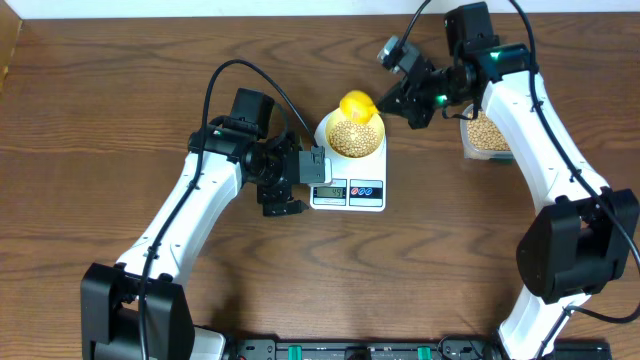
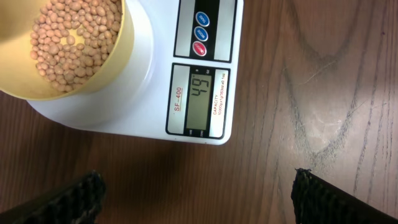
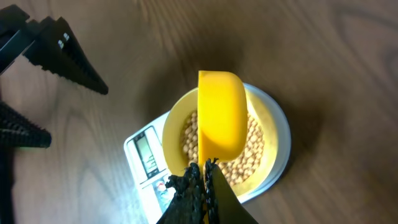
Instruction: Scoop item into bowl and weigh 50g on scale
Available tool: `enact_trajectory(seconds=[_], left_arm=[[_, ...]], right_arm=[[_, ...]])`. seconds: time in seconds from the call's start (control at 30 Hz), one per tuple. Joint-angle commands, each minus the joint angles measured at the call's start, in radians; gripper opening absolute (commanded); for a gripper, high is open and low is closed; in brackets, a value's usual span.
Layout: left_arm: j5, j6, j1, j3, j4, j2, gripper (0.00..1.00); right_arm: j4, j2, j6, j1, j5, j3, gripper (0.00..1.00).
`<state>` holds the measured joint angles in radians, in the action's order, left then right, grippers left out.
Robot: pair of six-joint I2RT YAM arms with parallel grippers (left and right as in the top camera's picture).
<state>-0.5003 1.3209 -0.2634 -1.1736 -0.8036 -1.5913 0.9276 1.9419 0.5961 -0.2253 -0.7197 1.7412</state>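
A pale-yellow bowl with tan beans in it stands on the white scale. My right gripper is shut on the handle of a bright yellow scoop, held tipped over the bowl's far rim. In the right wrist view the scoop hangs over the beans, with the right gripper clamped on its handle. My left gripper stands open above the table at the left side of the scale, nothing between its fingers. The display reads 49.
A clear tub holding more beans sits at the right, under the right arm. The left gripper's open fingers show at the upper left of the right wrist view. Bare wood table surrounds the scale.
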Motion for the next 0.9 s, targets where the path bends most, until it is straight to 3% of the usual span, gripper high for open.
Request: enact_trajectory(seconds=[0.0, 0.87], left_arm=[[-0.023, 0.003, 0.005, 0.003, -0.002, 0.011, 0.98], [-0.023, 0.003, 0.005, 0.003, -0.002, 0.011, 0.98]], right_arm=[[-0.019, -0.051, -0.003, -0.007, 0.039, 0.019, 0.01], [-0.056, -0.051, -0.065, -0.004, 0.018, 0.018, 0.01]])
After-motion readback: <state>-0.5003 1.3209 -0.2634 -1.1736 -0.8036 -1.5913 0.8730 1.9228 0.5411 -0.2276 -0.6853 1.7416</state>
